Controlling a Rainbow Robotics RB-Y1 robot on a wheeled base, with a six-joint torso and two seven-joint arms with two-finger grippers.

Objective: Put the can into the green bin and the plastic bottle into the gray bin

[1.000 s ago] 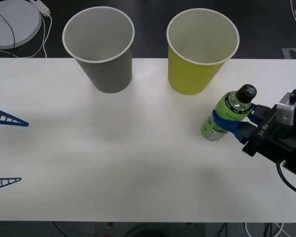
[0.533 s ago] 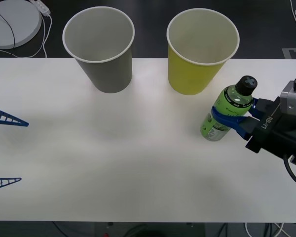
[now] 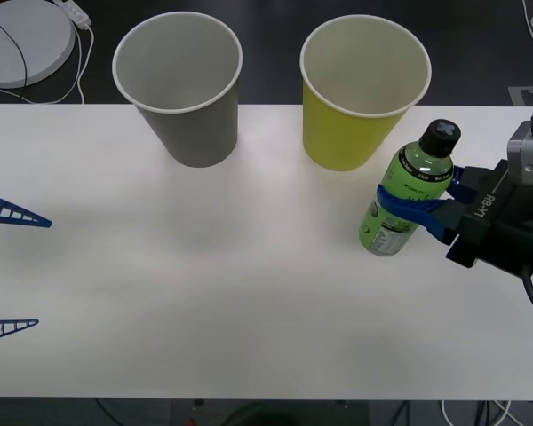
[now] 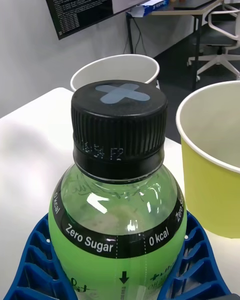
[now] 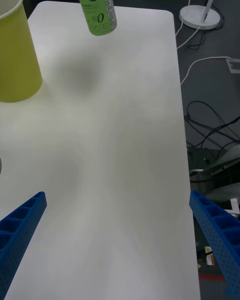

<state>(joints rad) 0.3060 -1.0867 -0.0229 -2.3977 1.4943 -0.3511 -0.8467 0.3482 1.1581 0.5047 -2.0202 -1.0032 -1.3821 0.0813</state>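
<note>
Left gripper: nearest the robot on its left side, at the table's left edge. Two blue ribbed fingers spread wide apart, nothing between them. They hang over bare tabletop.

White table: flat matte top, running the full width of the front view.

Right gripper: at the table's right side, black wrist housing behind it. Blue ribbed fingers pressed in on both sides of the bottle's body, pinching it below the black label band.

Plastic bottle: small bright green plastic bottle, black screw cap with a gray cross on top, green-and-white printed label reading "Zero Sugar" and "0 kcal". Held in the right gripper, tilted, cap leaning away from the robot and to the right. In the left wrist view its base hangs clear of the table with a soft shadow below it. It sits just beside the yellow-green cup, on that cup's right and nearer the robot; cannot tell whether they touch.

Green bin: large yellow-green paper cup, white rim, pale inside, tapering downward. Upright at the far edge of the table, right of centre. Nothing visible inside.

Gray bin: large gray paper cup, same size, white rim, pale inside. Upright at the far edge, left of the yellow-green cup and well apart from it.

Round white disc: beyond the far left corner, on the dark floor, with a cable trailing across it.
</note>
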